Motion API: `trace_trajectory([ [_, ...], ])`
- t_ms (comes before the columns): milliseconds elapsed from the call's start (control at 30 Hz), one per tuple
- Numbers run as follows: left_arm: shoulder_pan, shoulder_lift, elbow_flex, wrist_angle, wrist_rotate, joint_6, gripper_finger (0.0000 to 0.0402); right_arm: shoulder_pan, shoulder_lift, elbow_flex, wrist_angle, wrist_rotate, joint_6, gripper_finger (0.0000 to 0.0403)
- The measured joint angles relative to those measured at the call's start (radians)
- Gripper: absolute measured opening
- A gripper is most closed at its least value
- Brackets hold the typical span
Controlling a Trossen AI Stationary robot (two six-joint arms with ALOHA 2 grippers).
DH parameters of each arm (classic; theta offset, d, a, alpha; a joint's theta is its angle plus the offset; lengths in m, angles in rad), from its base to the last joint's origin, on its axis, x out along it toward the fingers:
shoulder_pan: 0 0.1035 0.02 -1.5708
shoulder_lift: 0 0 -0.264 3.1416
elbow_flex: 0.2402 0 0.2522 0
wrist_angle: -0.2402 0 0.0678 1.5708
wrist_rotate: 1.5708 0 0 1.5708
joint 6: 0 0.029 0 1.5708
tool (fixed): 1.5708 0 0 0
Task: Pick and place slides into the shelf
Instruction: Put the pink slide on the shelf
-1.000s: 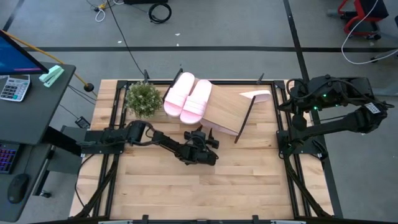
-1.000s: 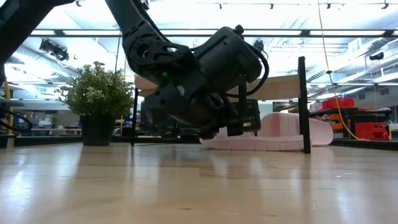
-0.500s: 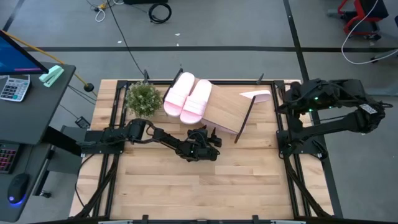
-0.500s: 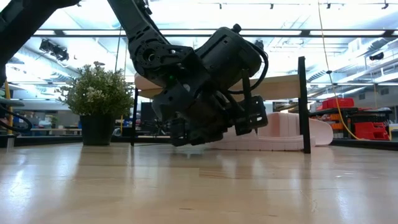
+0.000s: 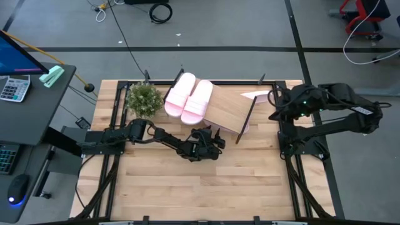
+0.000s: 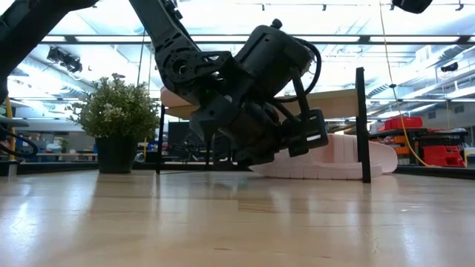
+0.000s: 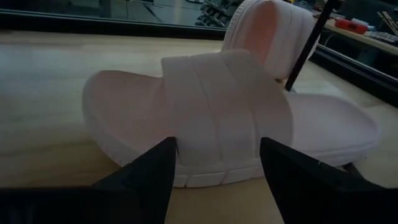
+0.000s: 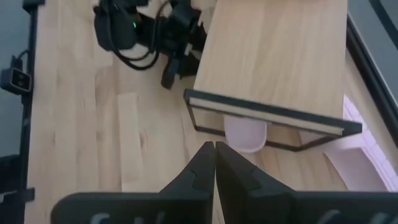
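Two pink slides (image 5: 190, 97) lie side by side on the left end of the slanted wooden shelf (image 5: 230, 107). A third slide (image 7: 230, 118) lies flat on the table under the shelf and also shows in the low view (image 6: 338, 169). A fourth slide (image 7: 270, 31) stands behind it by the shelf's right leg. My left gripper (image 7: 217, 163) is open and low at the third slide's long side, one finger on either side of its strap band; I cannot tell whether they touch. My right gripper (image 8: 214, 149) is shut, high above the table, to the right of the shelf.
A potted plant (image 5: 144, 99) stands at the table's far left corner, next to the shelf. The shelf's black legs (image 6: 362, 126) stand close by the slides underneath. The near half of the table (image 5: 200, 187) is bare wood.
My left gripper has slid low along the table toward the shelf and tipped, its fingers closing in on the slide under the board. My right arm has moved a little to the left and down, still to the right of the shelf. The slide under the shelf has shifted a little to the right; the others have not moved.
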Motion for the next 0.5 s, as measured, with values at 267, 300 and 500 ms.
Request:
trace_trajectory([
  [267, -0.003, 0.000, 0.000, 0.046, 0.052, 0.002, 0.0226, 0.000, -0.004, 0.006, 0.003, -0.002, 0.002, 0.0020],
  [300, -0.005, 0.000, 0.000, 0.055, 0.057, 0.005, 0.0225, 0.000, -0.004, 0.006, 0.003, -0.002, 0.002, 0.0020],
  [500, -0.009, 0.000, 0.000, 0.065, 0.094, 0.014, 0.0214, 0.000, -0.004, 0.006, 0.003, -0.002, 0.002, 0.0020],
])
